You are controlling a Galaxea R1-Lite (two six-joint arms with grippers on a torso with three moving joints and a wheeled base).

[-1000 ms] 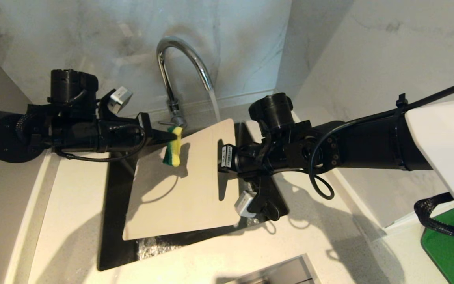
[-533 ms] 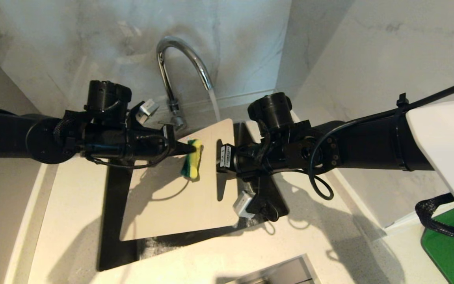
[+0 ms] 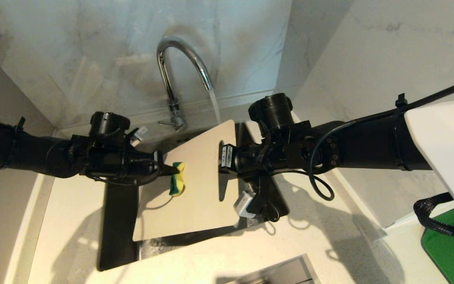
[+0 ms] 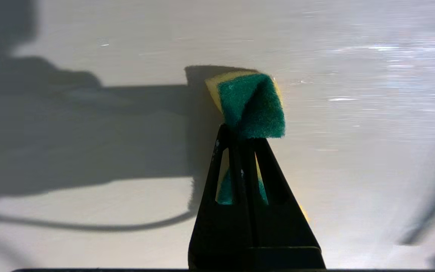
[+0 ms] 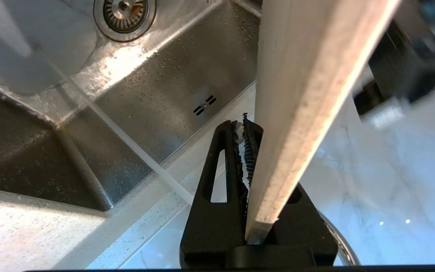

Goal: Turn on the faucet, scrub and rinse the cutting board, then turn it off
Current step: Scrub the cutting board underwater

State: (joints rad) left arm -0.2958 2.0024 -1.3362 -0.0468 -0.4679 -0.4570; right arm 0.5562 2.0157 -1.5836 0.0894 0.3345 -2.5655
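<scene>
The chrome faucet [image 3: 179, 59] is running, its stream [image 3: 215, 104] falling to the far corner of the cream cutting board [image 3: 199, 205]. The board is held tilted over the sink. My right gripper [image 3: 221, 156] is shut on the board's right edge; in the right wrist view that edge [image 5: 308, 94] runs through the gripper [image 5: 242, 130]. My left gripper [image 3: 173, 170] is shut on a yellow-and-green sponge [image 3: 177, 184], which presses on the board's left-middle face. The left wrist view shows the gripper [image 4: 242, 136] pinching the sponge [image 4: 251, 105] against the board [image 4: 89, 226].
The wet steel sink basin [image 5: 164, 94] with its drain [image 5: 124, 11] lies under the board. The pale counter [image 3: 250, 256] surrounds it, with marble walls behind. A bright green board [image 3: 451, 252] lies at the far right, and a steel edge [image 3: 274, 272] shows at the front.
My left gripper carried the sponge a little to the right over the board, then back left and nearer the front edge. The board shifted slightly. The right arm stayed put.
</scene>
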